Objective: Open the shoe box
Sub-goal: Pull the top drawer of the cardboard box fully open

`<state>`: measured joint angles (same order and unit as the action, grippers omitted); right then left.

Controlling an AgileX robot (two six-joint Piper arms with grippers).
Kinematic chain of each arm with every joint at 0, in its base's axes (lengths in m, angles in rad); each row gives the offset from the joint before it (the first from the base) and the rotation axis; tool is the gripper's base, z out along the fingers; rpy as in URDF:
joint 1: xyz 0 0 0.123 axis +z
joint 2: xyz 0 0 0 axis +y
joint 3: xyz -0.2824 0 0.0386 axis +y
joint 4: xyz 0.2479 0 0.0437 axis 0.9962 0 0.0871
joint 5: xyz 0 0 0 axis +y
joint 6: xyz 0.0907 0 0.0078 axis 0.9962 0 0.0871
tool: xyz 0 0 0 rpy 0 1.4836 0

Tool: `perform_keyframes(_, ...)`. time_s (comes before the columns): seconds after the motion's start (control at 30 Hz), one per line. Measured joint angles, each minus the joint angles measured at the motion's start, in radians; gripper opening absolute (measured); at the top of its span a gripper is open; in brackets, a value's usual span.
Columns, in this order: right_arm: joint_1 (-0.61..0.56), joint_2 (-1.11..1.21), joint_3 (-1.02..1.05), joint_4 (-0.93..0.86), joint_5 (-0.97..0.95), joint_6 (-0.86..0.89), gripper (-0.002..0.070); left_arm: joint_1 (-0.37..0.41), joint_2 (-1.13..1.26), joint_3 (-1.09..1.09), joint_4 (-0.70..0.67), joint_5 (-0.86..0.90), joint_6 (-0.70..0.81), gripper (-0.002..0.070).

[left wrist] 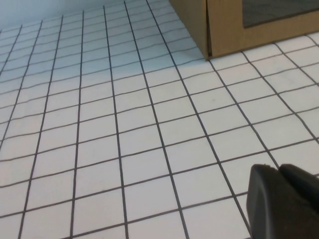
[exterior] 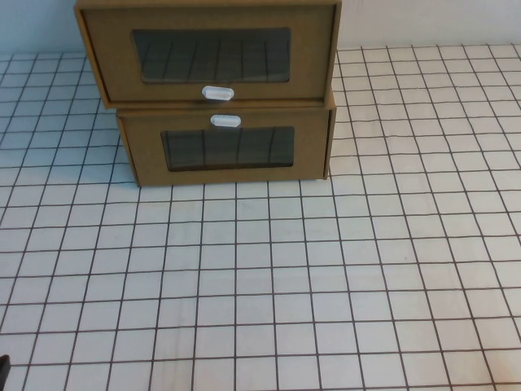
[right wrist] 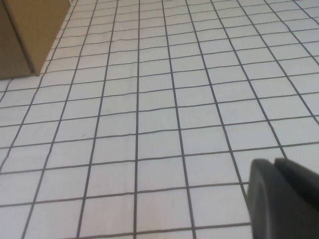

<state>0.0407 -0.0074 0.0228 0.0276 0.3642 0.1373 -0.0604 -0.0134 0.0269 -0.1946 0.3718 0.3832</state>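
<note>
Two brown shoe boxes are stacked at the back of the table. The upper box [exterior: 210, 50] and the lower box [exterior: 228, 148] each have a dark window and a white handle [exterior: 217, 93] [exterior: 225, 120], and both fronts are shut. My left gripper [left wrist: 276, 168] hovers low over the grid, well short of the lower box's corner [left wrist: 224, 25], with its black fingers pressed together on nothing. My right gripper [right wrist: 273, 162] is likewise shut and empty, far from the box corner [right wrist: 30, 30]. Neither gripper touches a box.
A white table with a black grid [exterior: 326, 285] stretches in front of and to the right of the boxes. A dark sliver of the left arm [exterior: 2, 371] shows at the near left corner of the high view.
</note>
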Motion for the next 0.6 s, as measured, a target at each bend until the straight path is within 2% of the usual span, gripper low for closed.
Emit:
perform_keyframes(0.13,0.0,0.0,0.0,0.0,0.0,0.0,-0.0013,0.0,0.0,0.0,-0.067,-0.031,-0.009,-0.0002)
perform_keyframes(0.4,0.0,0.0,0.0,0.0,0.0,0.0,-0.0013,0.0,0.0,0.0,-0.52,-0.16,-0.089,-0.0002)
perform_keyframes(0.6,0.0,0.0,0.0,0.0,0.0,0.0,-0.0013,0.0,0.0,0.0,-0.623,-0.231,-0.089,-0.0002)
